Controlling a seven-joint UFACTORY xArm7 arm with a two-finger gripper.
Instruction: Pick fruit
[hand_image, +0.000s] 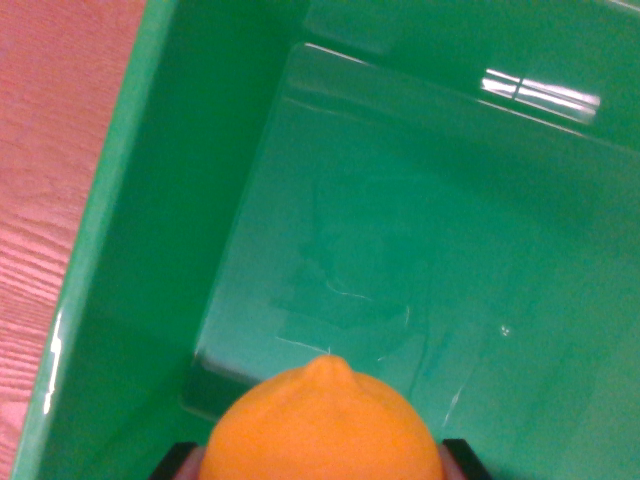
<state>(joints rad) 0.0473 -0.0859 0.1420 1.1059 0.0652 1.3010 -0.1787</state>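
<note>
An orange-coloured fruit (325, 425) with a small pointed tip fills the bottom middle of the wrist view. Dark fingertips (460, 458) show on both sides of it at the lower edge, so my gripper (322, 462) is shut on the fruit. The fruit hangs over the inside of a green plastic bin (130, 210), near the bin's left wall and above its shiny floor. Nothing else lies in the bin's visible part.
The bin's left rim runs diagonally from the top to the bottom left. Outside it is a reddish wood-grain tabletop (45, 150). A light glare marks the bin's far side at the upper right.
</note>
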